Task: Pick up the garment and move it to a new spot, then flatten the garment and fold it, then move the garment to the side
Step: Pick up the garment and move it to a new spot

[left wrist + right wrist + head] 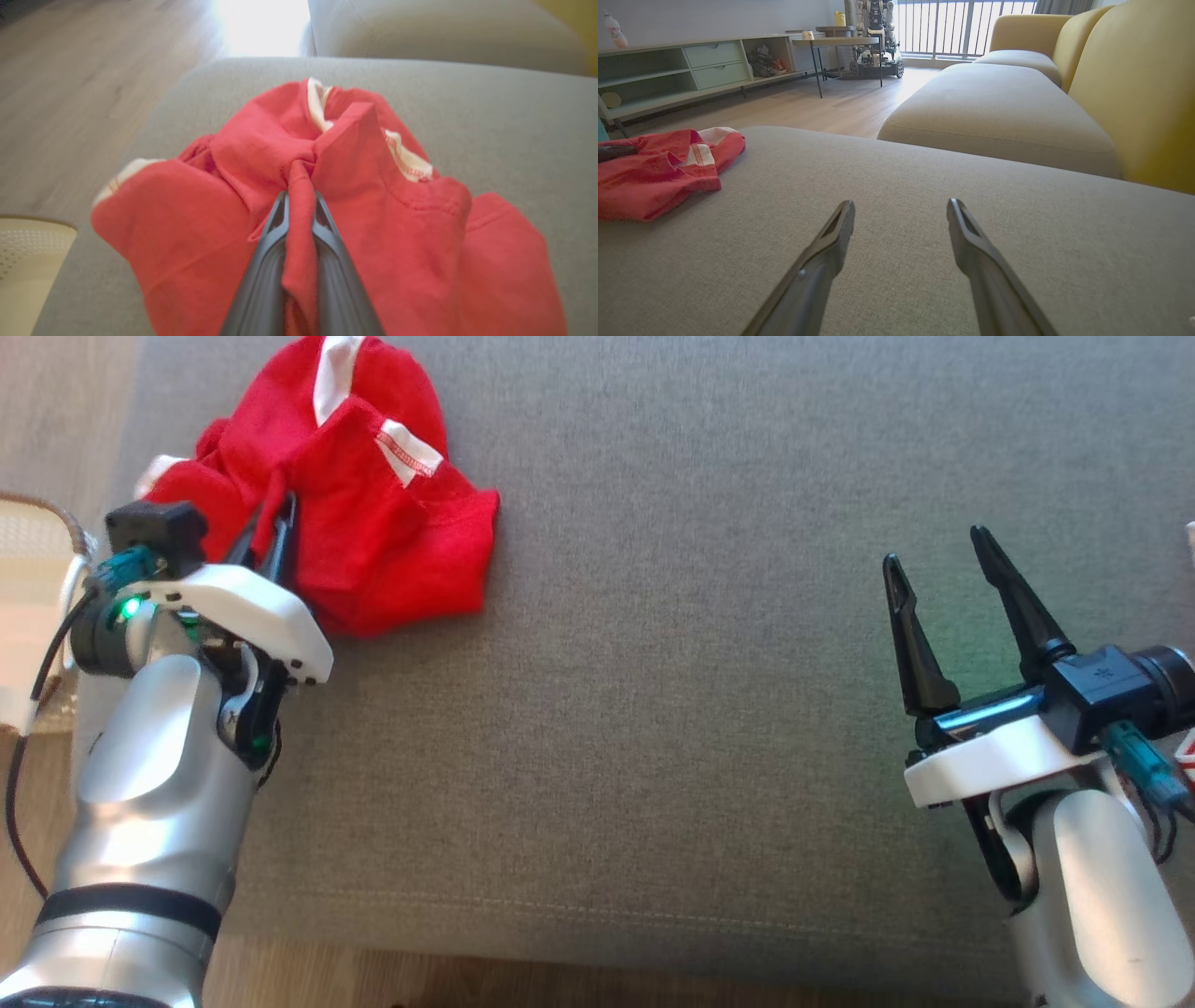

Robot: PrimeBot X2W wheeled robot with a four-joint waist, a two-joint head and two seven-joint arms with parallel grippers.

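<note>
Here, the left gripper (299, 198) clenches a raised fold of the crumpled red garment (373, 523) at the far left of the grey sofa cushion (700, 709), while the right gripper (934, 546), well apart, has its fingers spread and empty.

left gripper (301, 199): closed on a raised red fold
garment (402, 242): red, white trim, crumpled on the cushion
cushion (514, 140): grey
floor (70, 93): wood, at left

We see a grey cushion (700, 663), a yellow sofa (1134, 93), a wooden floor (822, 105) and a pale green sideboard (714, 60).
</note>
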